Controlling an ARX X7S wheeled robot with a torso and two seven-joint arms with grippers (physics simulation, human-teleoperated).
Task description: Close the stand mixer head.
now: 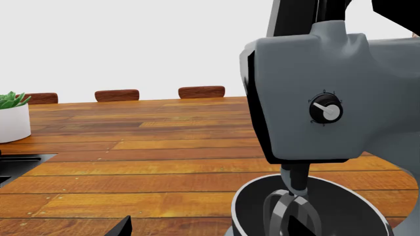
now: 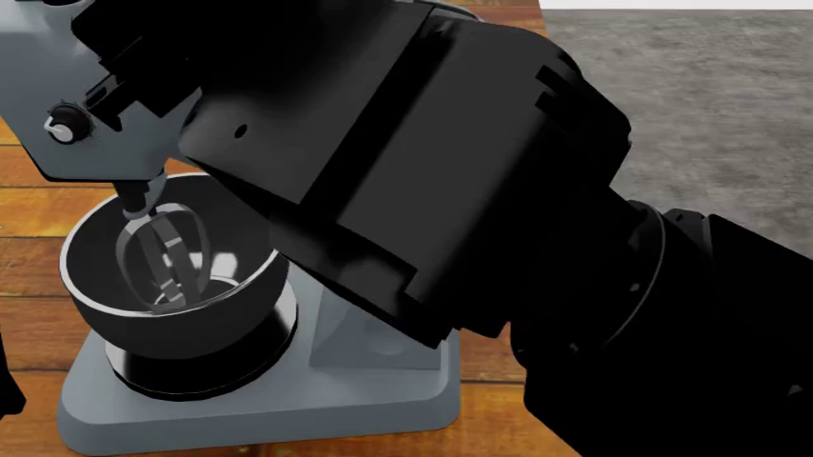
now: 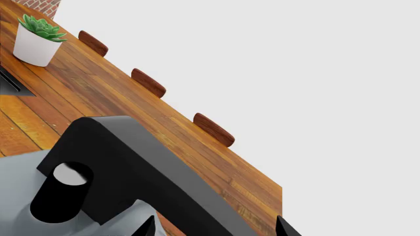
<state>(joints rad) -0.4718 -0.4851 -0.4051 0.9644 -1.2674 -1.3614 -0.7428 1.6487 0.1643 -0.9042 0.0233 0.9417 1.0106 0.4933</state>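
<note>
The grey stand mixer head fills the right of the left wrist view, side knob facing the camera. Its whisk hangs inside the glossy black bowl. In the head view the mixer head is at the top left, above the bowl and the grey base. My right arm reaches over it. My right gripper is open, its tips on either side of the head's black and grey top. My left gripper is open and empty beside the bowl.
The mixer stands on a long wooden counter. A white potted plant sits at its far end, also in the right wrist view. A dark sink edge lies near it. Chair backs line the far side.
</note>
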